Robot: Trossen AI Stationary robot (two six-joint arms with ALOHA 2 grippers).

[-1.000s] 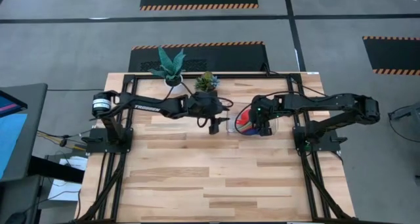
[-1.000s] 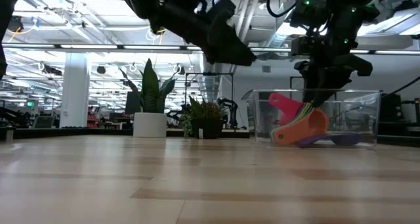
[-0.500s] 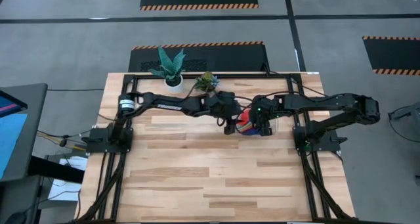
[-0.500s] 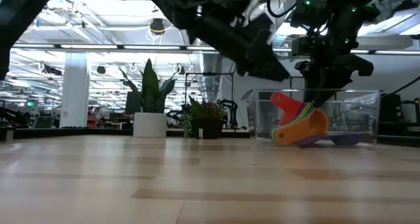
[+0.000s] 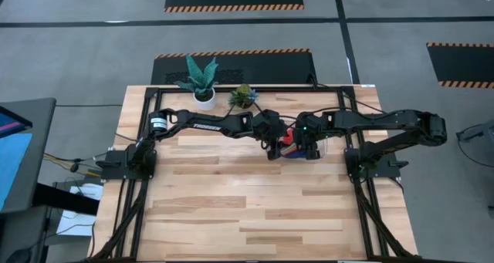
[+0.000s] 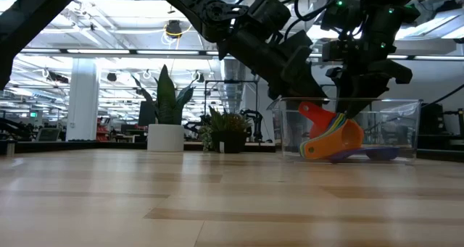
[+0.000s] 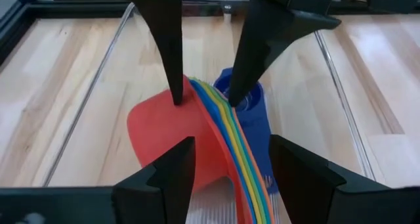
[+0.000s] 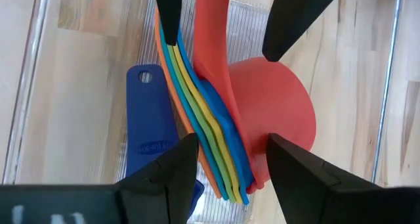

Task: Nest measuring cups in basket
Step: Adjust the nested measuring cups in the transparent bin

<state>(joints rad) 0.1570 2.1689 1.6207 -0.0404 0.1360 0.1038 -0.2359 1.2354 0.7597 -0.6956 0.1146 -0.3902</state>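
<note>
The clear basket (image 5: 328,143) stands right of the table's middle. In it a nested stack of measuring cups (image 6: 337,142) lies tipped on its side, red cup outermost, handles (image 8: 210,119) edge-on and slanting up. A separate dark blue cup's handle (image 8: 147,119) lies flat on the basket floor. My right gripper (image 8: 233,142) reaches down into the basket and is part open around the stack. My left gripper (image 7: 233,145) comes in from the table's left, open, a finger on either side of the stack; whether it touches, I cannot tell. My right gripper has the stack of nested handles (image 7: 220,102) between its two parted fingers, one tip on the red side (image 7: 176,99), the other on the blue side. The fingers point steeply down and lie across the handles. The stack stays tilted, its cups on the basket floor.
A white pot with a tall plant (image 5: 202,89) and a small dark-potted plant (image 5: 243,97) stand at the table's far edge, left of the basket. Bare wooden table (image 5: 247,209) stretches toward the near edge. Black frame rails run along both sides.
My left gripper has travelled toward the table's right edge and down, from near the small plant to the basket, staying open; its fingers now stand on either side of the cups. The cups have kept their place.
</note>
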